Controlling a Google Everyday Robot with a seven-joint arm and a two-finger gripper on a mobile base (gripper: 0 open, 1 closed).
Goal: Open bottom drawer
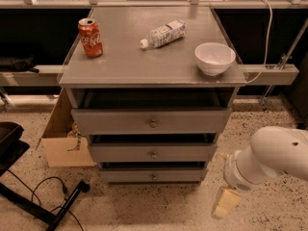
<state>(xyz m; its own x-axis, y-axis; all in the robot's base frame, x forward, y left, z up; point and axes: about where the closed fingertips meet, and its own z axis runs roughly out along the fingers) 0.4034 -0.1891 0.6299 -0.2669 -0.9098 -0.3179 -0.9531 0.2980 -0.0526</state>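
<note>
The gray cabinet has three drawers. The bottom drawer (130, 175) is the lowest and narrowest front, with a small round brass knob (154, 177), and it sits only slightly out of the frame. My gripper (224, 179) is at the lower right on a white arm (274, 155), just right of the cabinet, level with the bottom drawer and close to the floor. Its two cream fingers (226, 202) stand apart and hold nothing. It does not touch the drawer.
On the cabinet top (144, 64) stand a red soda can (90, 37), a lying plastic bottle (162, 33) and a white bowl (214, 57). A cardboard box (62, 143) stands left of the cabinet. A black stand and cable (57, 201) lie on the speckled floor at left.
</note>
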